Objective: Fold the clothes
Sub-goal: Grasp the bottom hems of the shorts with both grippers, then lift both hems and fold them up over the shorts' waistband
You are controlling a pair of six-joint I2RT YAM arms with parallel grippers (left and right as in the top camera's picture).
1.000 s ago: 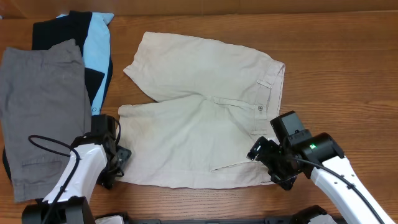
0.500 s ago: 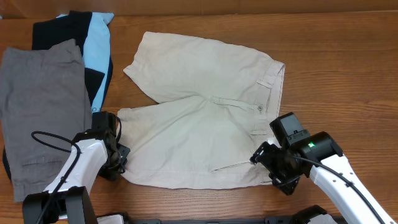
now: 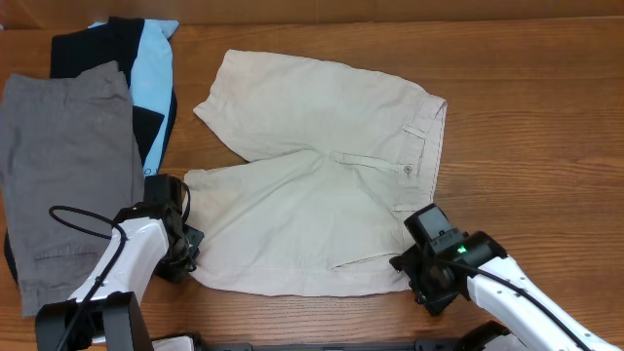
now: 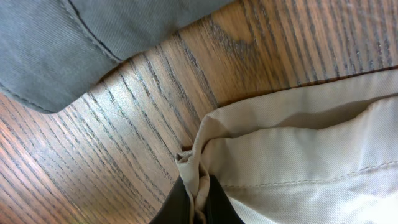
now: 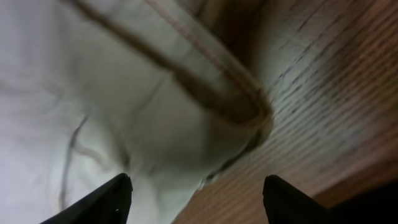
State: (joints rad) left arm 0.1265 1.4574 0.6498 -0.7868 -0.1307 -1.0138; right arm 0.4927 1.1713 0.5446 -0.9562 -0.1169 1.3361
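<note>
Left wrist, unlike overhead: left gripper tight on shorts hem; right gripper agape over waistband.

Open tabletop right of shorts; pile left

Nothing legible in any view: no text, brand, number or sign. The beige shorts, grey shorts and black and light-blue garment show plain fabric only. The desk is just wood grain.
</note>
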